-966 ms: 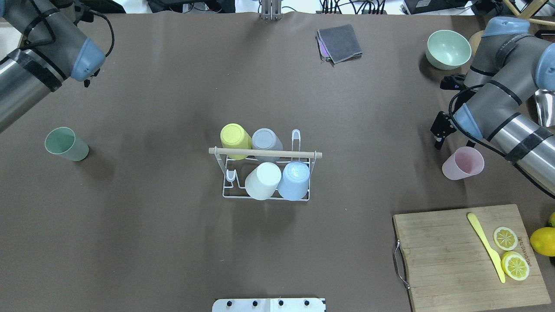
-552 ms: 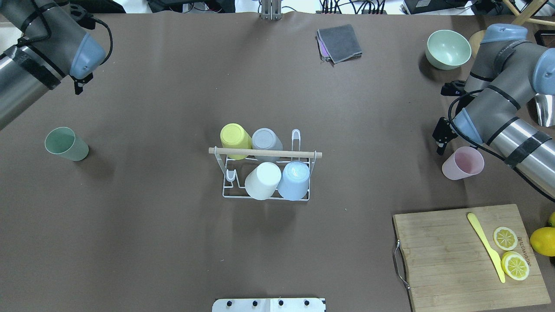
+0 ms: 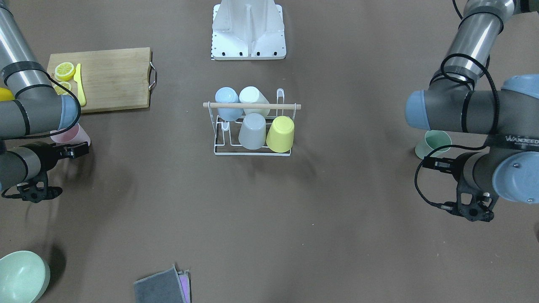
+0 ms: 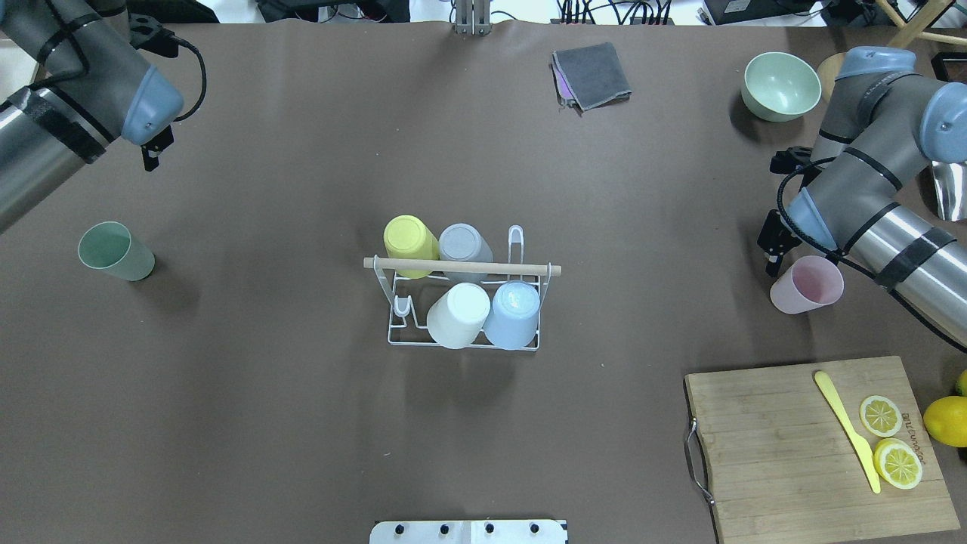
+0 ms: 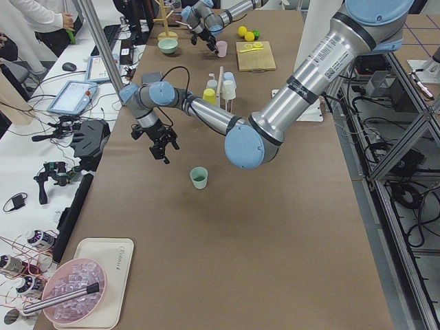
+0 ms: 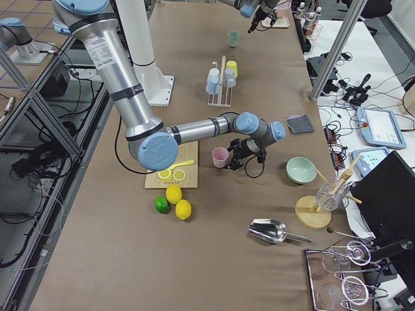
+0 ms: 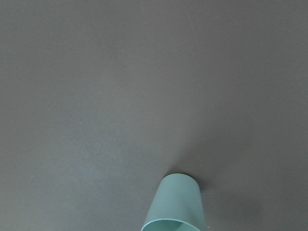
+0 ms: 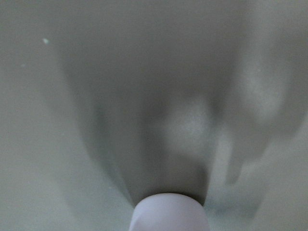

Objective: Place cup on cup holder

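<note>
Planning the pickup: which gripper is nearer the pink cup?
Right. The right gripper hangs beside the pink cup; the left gripper is across the table, near the green cup.

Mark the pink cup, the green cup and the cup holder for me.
pink cup [image 4: 813, 280], overhead exterior view, open mouth.
green cup [image 4: 104, 246], overhead exterior view, open mouth.
cup holder [image 4: 461, 266], overhead exterior view, wooden rod handle.

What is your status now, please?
Right gripper beside upright pink plastic cup, left gripper apart from green plastic cup, both empty. White wire cup holder carries four cups, two prongs free. Nothing in the way.
</note>
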Available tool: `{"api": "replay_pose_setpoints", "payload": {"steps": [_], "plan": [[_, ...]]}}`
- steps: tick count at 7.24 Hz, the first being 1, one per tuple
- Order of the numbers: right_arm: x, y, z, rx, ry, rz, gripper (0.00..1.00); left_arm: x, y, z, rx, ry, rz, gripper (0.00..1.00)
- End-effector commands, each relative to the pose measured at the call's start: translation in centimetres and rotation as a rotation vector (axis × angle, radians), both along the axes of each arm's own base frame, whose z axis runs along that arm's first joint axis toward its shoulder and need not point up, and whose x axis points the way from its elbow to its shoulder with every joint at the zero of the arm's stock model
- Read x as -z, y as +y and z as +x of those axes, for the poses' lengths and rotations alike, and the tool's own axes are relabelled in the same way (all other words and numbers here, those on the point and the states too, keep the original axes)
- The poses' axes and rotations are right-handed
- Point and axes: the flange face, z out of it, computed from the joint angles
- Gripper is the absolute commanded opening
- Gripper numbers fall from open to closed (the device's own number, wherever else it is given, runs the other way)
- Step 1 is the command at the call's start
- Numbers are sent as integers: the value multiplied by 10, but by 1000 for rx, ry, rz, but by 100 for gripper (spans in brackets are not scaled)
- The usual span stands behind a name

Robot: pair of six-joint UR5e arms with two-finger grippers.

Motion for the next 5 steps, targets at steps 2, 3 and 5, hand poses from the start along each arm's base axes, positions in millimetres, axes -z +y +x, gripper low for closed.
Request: {"api": "replay_pose_setpoints", "payload": {"steps": [2,3,5], "plan": [[4,0,-21,28,3,-6,95,-29,29,49,-104,-17,-19,98],[4,2,-24,36,4,-6,95,-40,32,49,-109,-25,-34,98],[-1,6,-25,59,-3,1,94,-52,36,46,-126,-40,-32,98]]}}
